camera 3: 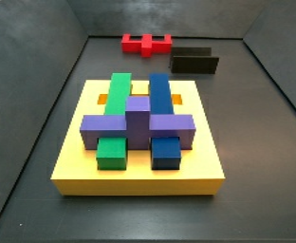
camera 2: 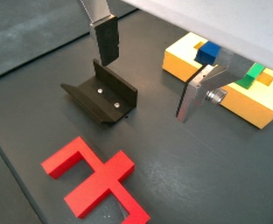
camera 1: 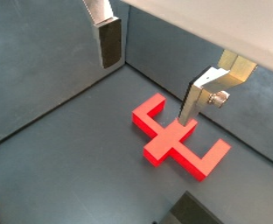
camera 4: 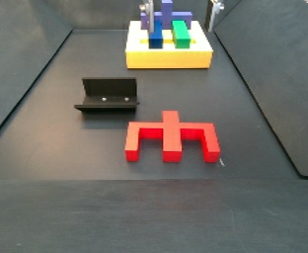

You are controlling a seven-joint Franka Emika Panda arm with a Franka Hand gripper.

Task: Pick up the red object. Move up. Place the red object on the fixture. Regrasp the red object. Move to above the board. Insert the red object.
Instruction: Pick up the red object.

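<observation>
Gripper [camera 1: 145, 74] hangs open above red object [camera 1: 178, 138] lying flat, untouched.

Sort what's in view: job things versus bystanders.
Job: red object, lying flat on the floor; fixture; board; gripper, open above the floor, fingers empty.
Bystanders: green, blue and purple blocks already on the board.

In a side view the red object [camera 4: 173, 136] lies at lower centre, the fixture [camera 4: 108, 96] up-left of it, the board [camera 4: 169, 46] at top; the gripper [camera 2: 150, 77] hangs apart above the floor.
</observation>
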